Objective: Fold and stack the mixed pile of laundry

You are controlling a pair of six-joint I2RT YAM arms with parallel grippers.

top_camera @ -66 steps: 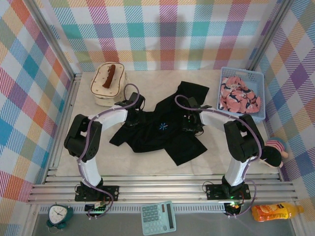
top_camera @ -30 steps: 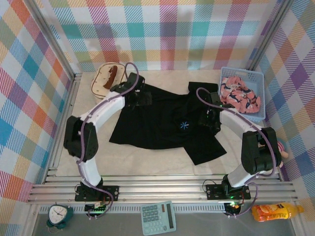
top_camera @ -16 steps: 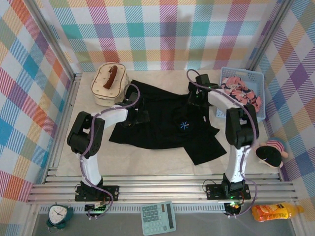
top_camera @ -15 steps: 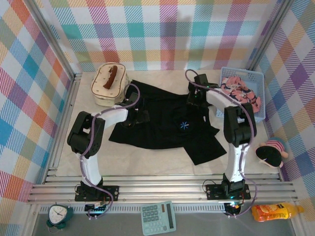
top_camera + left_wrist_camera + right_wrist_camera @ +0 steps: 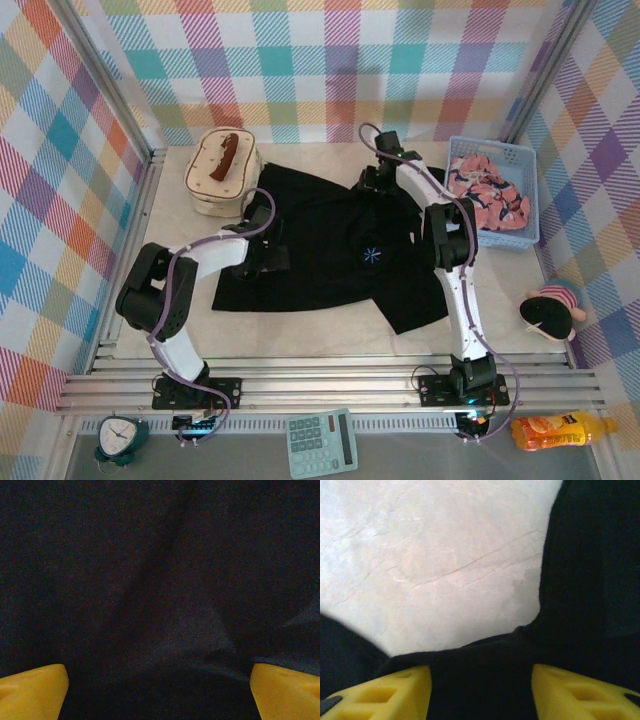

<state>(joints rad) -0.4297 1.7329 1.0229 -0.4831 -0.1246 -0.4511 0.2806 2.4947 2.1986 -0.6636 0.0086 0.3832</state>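
We have the black shirt (image 5: 330, 250) spread flat on the worktop (image 5: 300, 335) for folding, our left gripper (image 5: 272, 258) wide open over its left half, our right gripper (image 5: 481, 680) half-open astride its far edge.

black shirt (image 5: 320, 270), pink printed garment (image 5: 490, 200), blue basket (image 5: 500, 238)

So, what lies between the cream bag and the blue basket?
The black shirt, spread on the table, with the right arm over its far edge; the top view shows it.
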